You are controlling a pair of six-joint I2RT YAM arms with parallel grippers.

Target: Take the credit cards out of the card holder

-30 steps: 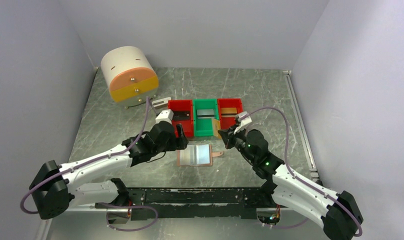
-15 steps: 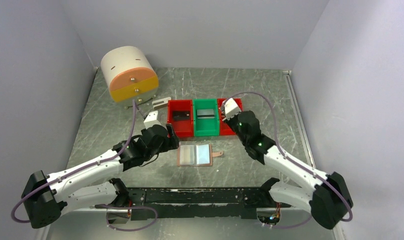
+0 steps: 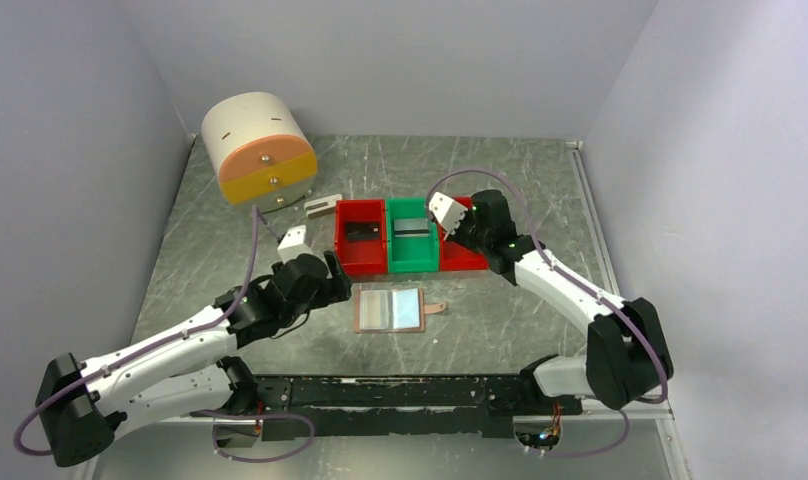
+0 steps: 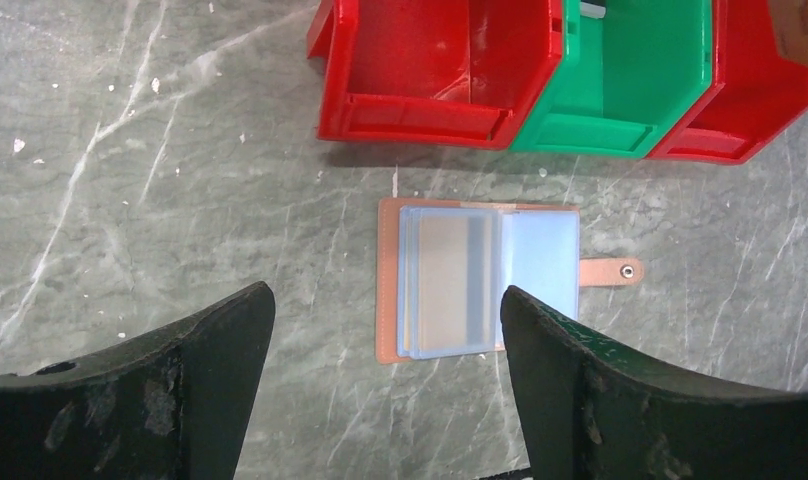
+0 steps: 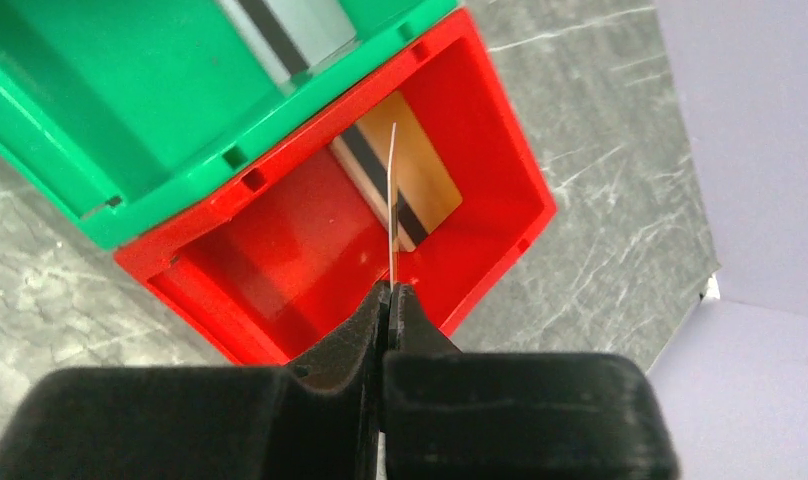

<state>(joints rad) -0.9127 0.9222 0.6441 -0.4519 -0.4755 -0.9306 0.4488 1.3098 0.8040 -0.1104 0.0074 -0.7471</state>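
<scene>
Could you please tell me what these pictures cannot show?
- Whole face of the thin plastic card in the right gripper: right wrist view shows only its edge; the arm covers it from above.
- Card count in the tan leather card holder: pale blue pockets overlap in left wrist view; too small from the top.
- Grey card in the green plastic bin: cut by the right wrist view's top edge.

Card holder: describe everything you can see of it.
The card holder lies open and flat on the table, pale blue clear pockets up inside a tan leather-like cover. A grey card shows in the left pockets. Its strap tab, with a snap, sticks out to the right. It sits clear of the bins; nothing grips it.
</scene>
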